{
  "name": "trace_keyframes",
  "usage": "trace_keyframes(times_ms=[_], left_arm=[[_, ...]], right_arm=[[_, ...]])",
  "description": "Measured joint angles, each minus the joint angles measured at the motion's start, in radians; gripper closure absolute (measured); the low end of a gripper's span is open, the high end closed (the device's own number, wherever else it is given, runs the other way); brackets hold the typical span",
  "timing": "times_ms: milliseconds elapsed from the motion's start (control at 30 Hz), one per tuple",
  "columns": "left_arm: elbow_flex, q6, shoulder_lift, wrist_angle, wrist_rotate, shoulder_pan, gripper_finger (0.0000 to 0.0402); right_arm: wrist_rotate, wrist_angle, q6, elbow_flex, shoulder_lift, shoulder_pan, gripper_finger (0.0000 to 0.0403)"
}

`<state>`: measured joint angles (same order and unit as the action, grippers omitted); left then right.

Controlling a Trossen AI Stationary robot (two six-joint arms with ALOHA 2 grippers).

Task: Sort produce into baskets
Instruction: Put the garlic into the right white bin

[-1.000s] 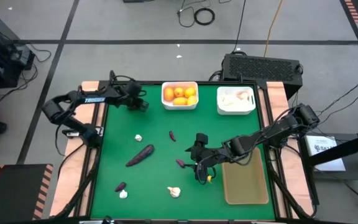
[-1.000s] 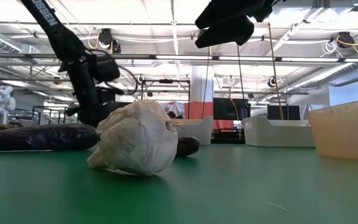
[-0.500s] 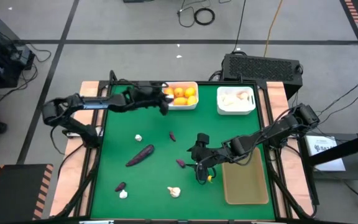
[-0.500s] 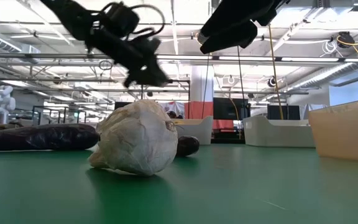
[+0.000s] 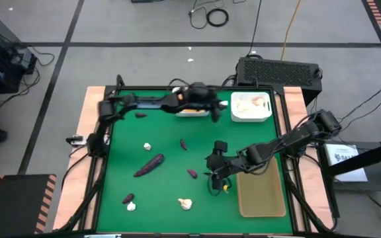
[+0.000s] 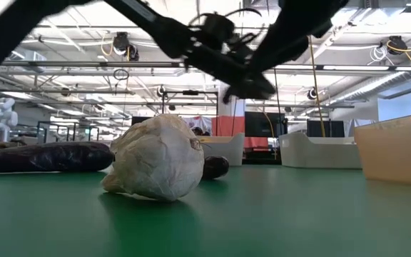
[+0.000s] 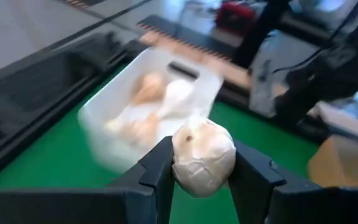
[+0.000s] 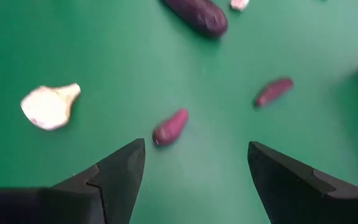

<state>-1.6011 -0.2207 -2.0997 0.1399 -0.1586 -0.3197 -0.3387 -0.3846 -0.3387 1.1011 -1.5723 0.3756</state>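
Note:
My left gripper is shut on a lumpy white garlic bulb. In the high view it hangs at the far edge, over the white basket of orange fruits, next to the white basket of garlic. My right gripper stands open above a small purple piece near mid-table, touching nothing. A long purple piece, smaller purple pieces and garlic bulbs lie on the green table. My left gripper pinches the garlic bulb by two opposite sides between its two fingers. The fingers point toward the table's right, slightly downward. The bulb is lifted clear of the table, short of the garlic basket.
A tan tray lies at the near right, beside my right arm. A black box with a grille stands beyond the far edge. More garlic and a purple piece lie on the left half.
My left gripper has swept from the table's far left corner toward the right along the far edge, rising a lot and turning more level, with the garlic bulb held. It now hangs over the orange basket, next to the garlic basket.

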Motion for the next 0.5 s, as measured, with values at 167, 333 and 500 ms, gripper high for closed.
trace_keyframes(times_ms=[167, 333, 500], left_arm=[[-0.275, -0.002, -0.197, -0.033, -0.130, 0.005, 0.0275], [-0.471, -0.002, -0.358, -0.050, -0.159, 0.017, 0.0275], [-0.573, -0.003, -0.453, -0.057, -0.135, 0.029, 0.0275]], right_arm=[[-0.005, -0.092, -0.051, 0.000, 0.024, 0.013, 0.0129], [-0.074, -0.104, -0.031, 0.000, 0.029, 0.041, 0.0129], [-0.112, -0.115, -0.020, 0.000, 0.029, 0.051, 0.0129]])
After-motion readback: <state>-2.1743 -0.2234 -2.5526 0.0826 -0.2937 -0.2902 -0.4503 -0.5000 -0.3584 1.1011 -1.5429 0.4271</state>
